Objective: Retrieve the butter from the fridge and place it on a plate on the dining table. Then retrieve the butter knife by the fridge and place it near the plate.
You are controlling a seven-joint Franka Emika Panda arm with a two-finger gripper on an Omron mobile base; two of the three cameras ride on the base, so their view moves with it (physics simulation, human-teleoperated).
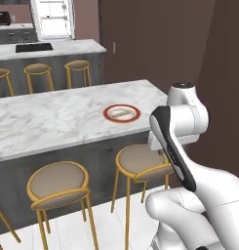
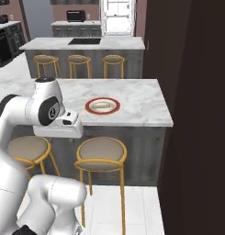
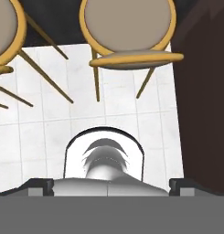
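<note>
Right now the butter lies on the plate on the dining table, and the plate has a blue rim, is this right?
Not quite. The plate has a red-orange rim, not blue, as the left base view shows. The butter does lie on it, on the dining table.

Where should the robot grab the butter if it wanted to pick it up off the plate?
Probably across the butter's two long sides near the middle, coming straight down from above. It is a thin stick lying flat in the plate on the table, so its ends and underside look harder to reach.
</note>
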